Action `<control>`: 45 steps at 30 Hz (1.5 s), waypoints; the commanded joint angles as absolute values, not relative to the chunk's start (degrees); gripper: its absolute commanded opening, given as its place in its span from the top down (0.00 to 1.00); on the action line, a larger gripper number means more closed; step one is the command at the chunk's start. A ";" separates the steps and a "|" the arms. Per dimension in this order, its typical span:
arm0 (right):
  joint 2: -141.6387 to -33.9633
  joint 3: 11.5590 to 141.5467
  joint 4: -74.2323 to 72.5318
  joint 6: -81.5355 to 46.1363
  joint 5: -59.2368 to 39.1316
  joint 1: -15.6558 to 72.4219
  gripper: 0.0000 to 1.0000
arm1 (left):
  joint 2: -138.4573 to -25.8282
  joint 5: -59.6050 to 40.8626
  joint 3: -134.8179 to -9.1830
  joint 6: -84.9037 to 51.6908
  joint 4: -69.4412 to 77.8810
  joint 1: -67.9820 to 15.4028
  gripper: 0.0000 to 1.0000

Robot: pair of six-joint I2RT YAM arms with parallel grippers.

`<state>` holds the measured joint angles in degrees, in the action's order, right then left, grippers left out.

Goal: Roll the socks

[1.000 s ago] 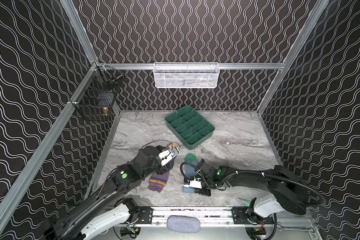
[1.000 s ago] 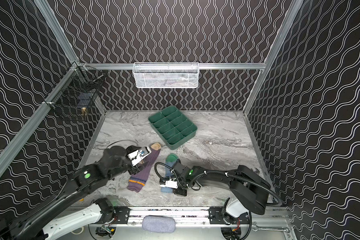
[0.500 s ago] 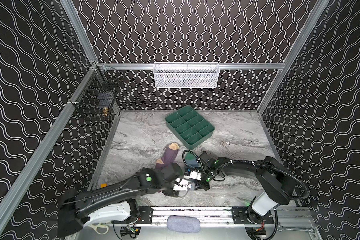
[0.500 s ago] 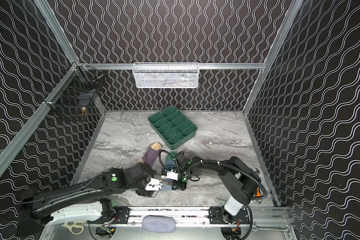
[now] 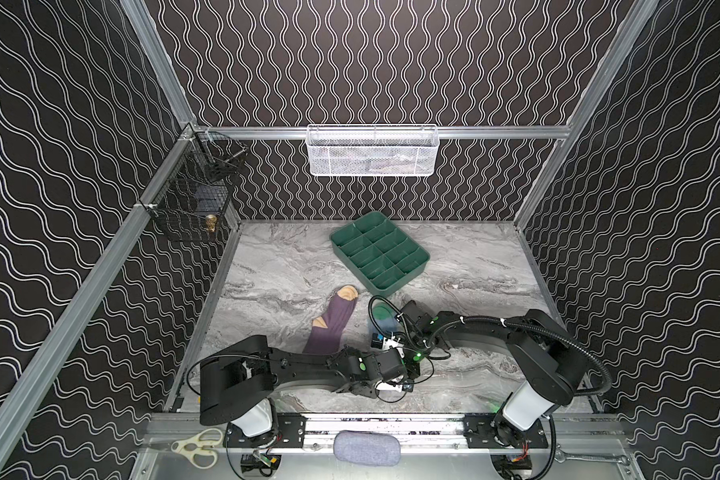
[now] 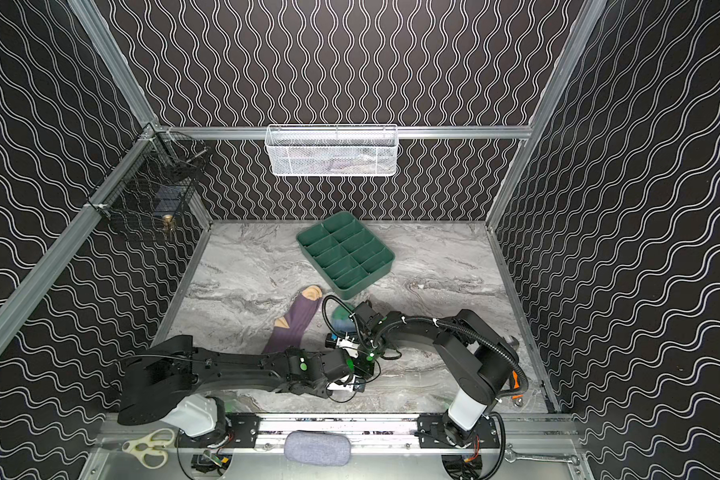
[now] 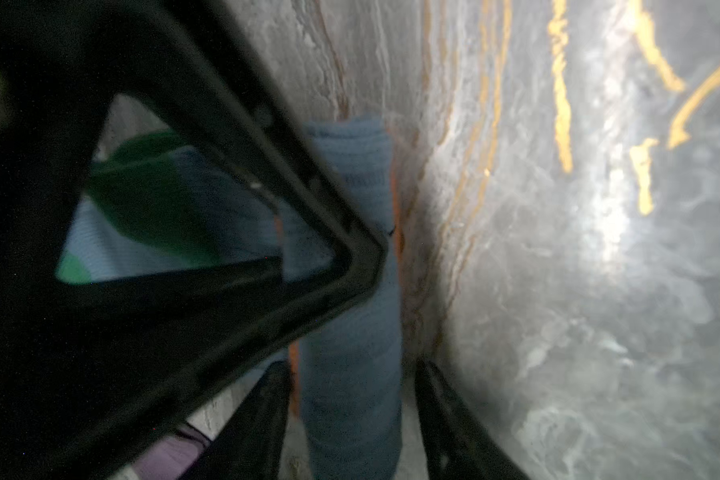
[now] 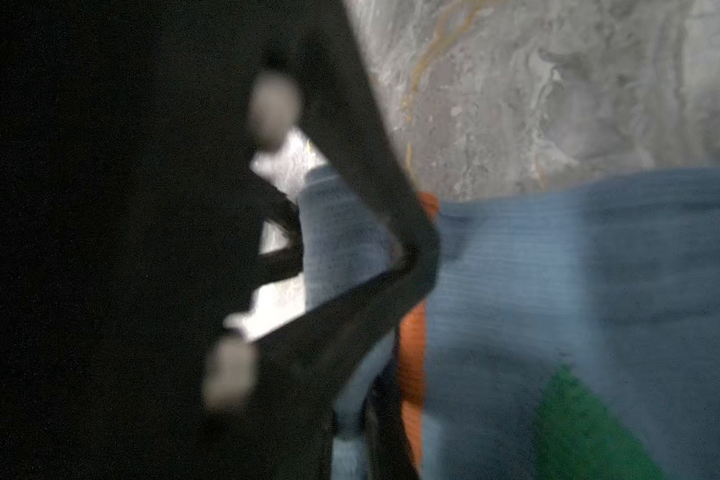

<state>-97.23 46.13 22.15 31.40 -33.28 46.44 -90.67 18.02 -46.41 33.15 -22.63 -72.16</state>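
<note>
The purple sock (image 5: 332,324) with tan toe and heel lies flat on the marble, free of both arms. To its right lies the light blue sock (image 5: 381,319), green toe towards the tray; its near end is hidden under the two wrists in both top views. My left gripper (image 7: 350,368) is open and straddles the sock's rolled blue fold (image 7: 350,399), a thin gap on each side. An orange band (image 7: 294,374) runs along the roll. My right gripper (image 8: 366,415) is shut, pinching a strip of the light blue sock (image 8: 558,270) beside its orange cuff (image 8: 412,361).
A green compartment tray (image 5: 396,283) stands behind the socks. On the back wall hangs a white wire basket (image 5: 373,166), and a black wire cage (image 5: 192,199) is on the left wall. Scissors (image 5: 196,446), a grey pad (image 5: 366,448) and a wrench (image 5: 591,459) lie on the front rail.
My left arm left the purple sock and swung to the front centre beside the right gripper, its jaws narrowing around the blue roll. The right gripper stayed shut on the blue sock.
</note>
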 commanded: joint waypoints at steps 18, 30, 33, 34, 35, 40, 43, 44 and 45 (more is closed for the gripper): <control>-79.98 39.61 17.95 26.01 -12.52 44.72 0.50 | -94.27 6.99 -47.79 26.69 -24.22 -71.72 1.00; -41.43 32.52 2.19 12.37 23.49 38.76 0.38 | -104.56 -17.89 -62.54 26.85 -44.94 -59.12 1.00; -31.77 29.25 1.85 16.34 16.69 39.15 0.39 | -108.87 -21.56 -65.48 26.79 -48.58 -55.63 1.00; -30.04 29.26 4.14 17.01 13.63 39.89 0.40 | -110.03 -22.39 -66.06 26.96 -49.26 -54.79 1.00; -28.62 29.36 7.05 18.34 10.49 41.09 0.41 | -111.02 -22.34 -66.42 26.81 -49.14 -54.00 1.00; -25.19 27.64 16.19 22.68 11.36 52.78 0.39 | -115.11 -22.45 -69.04 26.88 -49.12 -51.28 1.00; -27.07 26.35 17.03 28.33 14.27 60.33 0.38 | -116.90 -22.07 -70.45 27.31 -49.61 -50.08 1.00; -29.72 26.27 17.71 30.72 15.85 62.68 0.37 | -117.59 -21.76 -70.93 27.42 -49.78 -49.54 1.00; -33.48 26.56 18.47 32.48 18.41 65.38 0.37 | -118.25 -21.35 -71.33 27.60 -50.04 -49.00 1.00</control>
<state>-29.06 26.63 15.00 25.43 13.26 61.32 -115.20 -33.17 -71.79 27.24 -47.62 -49.76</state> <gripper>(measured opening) 0.627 0.113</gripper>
